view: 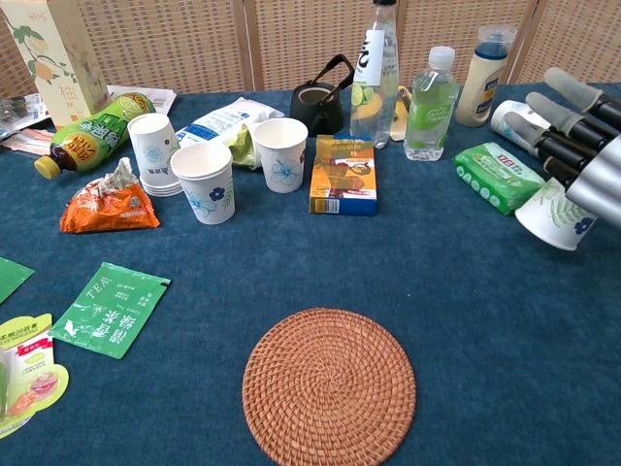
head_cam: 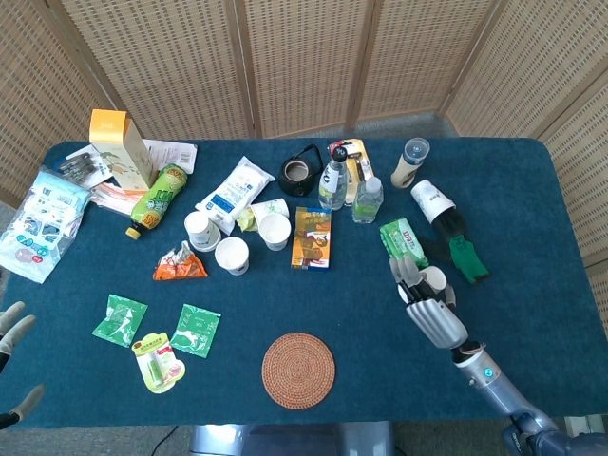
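Observation:
My right hand (head_cam: 429, 306) grips a white paper cup with a green leaf print (head_cam: 435, 279) at the right of the blue table. In the chest view the same right hand (view: 585, 148) grips the cup (view: 557, 217) from the side, its fingers stretched past it, and the cup hangs nearly upright just above the cloth. A green packet (view: 498, 177) lies just left of it. My left hand (head_cam: 12, 326) shows only at the bottom left edge, off the table, its fingers apart and holding nothing. A round woven coaster (head_cam: 298, 369) lies near the front middle.
Paper cups (view: 205, 181), an orange box (view: 343, 175), a black teapot (view: 319, 98) and bottles (view: 431, 102) crowd the middle back. A second paper cup (head_cam: 433, 202) and a dark green thing (head_cam: 466, 257) lie beyond my right hand. Tea sachets (head_cam: 196, 330) lie front left.

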Controlling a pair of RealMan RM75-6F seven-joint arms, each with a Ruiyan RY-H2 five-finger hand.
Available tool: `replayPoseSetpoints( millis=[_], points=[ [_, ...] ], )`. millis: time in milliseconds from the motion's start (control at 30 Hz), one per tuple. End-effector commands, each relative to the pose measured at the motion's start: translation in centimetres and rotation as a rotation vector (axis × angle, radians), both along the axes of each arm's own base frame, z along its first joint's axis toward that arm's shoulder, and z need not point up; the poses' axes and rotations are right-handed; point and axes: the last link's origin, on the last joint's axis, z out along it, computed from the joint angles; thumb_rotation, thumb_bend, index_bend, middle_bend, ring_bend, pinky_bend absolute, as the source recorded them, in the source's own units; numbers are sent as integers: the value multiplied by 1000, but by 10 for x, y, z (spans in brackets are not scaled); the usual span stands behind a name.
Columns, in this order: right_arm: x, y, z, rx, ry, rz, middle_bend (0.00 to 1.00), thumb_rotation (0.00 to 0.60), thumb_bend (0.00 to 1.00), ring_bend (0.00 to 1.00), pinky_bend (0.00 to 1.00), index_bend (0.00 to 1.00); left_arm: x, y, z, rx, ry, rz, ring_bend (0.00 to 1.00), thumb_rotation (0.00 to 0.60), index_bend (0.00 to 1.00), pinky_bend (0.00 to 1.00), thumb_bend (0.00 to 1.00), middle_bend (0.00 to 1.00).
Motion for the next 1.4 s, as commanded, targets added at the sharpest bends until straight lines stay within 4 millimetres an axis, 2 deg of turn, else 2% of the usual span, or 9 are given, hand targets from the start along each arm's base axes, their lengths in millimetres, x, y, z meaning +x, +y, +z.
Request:
replayPoseSetpoints(
  millis=[33, 200, 433, 533, 833, 967, 1267, 1400],
  points=[
    [-1, 2, -2, -8, 22, -10, 0, 600, 444, 0, 0, 459, 0, 0, 0, 1, -1, 0, 0, 600, 0, 0, 334, 0],
    [0, 7, -2, -10, 49, -5, 0, 600, 444, 0, 0, 393, 0, 0, 1, 3, -2, -1, 0, 600, 0, 0, 333, 0],
    [2, 11, 2, -11, 48, -29, 0, 600, 445, 0, 0, 199, 0, 0, 0, 0, -1, -2, 0, 600, 0, 0, 334, 0],
    [2, 13, 4, -13, 45, -42, 0, 600, 444, 0, 0, 172, 0, -1, 0, 0, 0, -3, 0, 600, 0, 0, 334, 0],
    [3, 13, 20, -4, -35, -37, 0, 600, 435, 0, 0, 175, 0, 0, -1, -3, 3, -2, 0, 600, 0, 0, 334, 0],
    [4, 16, 36, 31, -139, -29, 0, 600, 431, 0, 0, 175, 0, 0, -1, -5, 3, -1, 0, 600, 0, 0, 333, 0],
    [5, 20, 74, 205, -475, -60, 0, 600, 402, 0, 0, 97, 1, -1, -2, -16, 3, -4, 0, 600, 0, 0, 334, 0],
    [5, 26, 84, 275, -625, -93, 0, 600, 379, 0, 15, 109, 1, -2, -3, -26, 3, -8, 0, 600, 0, 0, 334, 0]
  ],
)
